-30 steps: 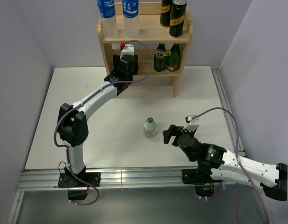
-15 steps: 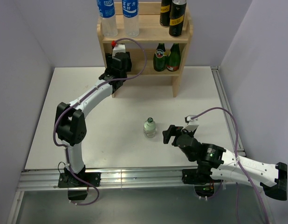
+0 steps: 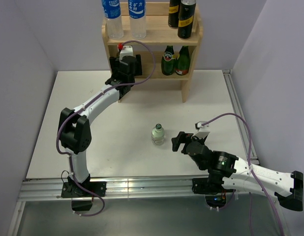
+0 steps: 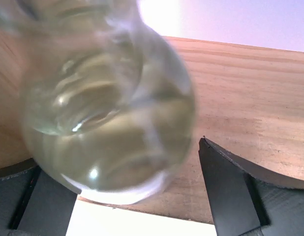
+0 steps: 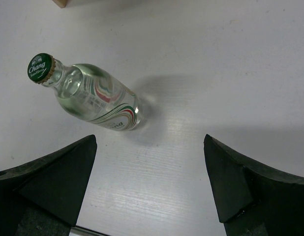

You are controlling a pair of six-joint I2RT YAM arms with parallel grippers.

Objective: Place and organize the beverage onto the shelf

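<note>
Seen from above, a wooden shelf (image 3: 151,41) stands at the top centre of the frame, at the far edge of a white table (image 3: 93,142). Two water bottles (image 3: 113,19) stand at the left of its top board and two dark cans (image 3: 186,19) at the right. Two green glass bottles (image 3: 168,60) stand at the right of the lower board.

The left gripper (image 3: 125,66) reaches into the left of the lower tier with its jaws spread wide. In its wrist view a blurred clear bottle (image 4: 107,108) fills the upper left, with wood behind it. The finger (image 4: 230,191) at lower right is apart from the bottle. The lower-left finger is partly hidden, so contact there is unclear.

A green-capped bottle (image 3: 158,134) stands upright at the table's centre. The right gripper (image 3: 177,141) sits just to its right, with its jaws open and empty, not touching the bottle.
</note>
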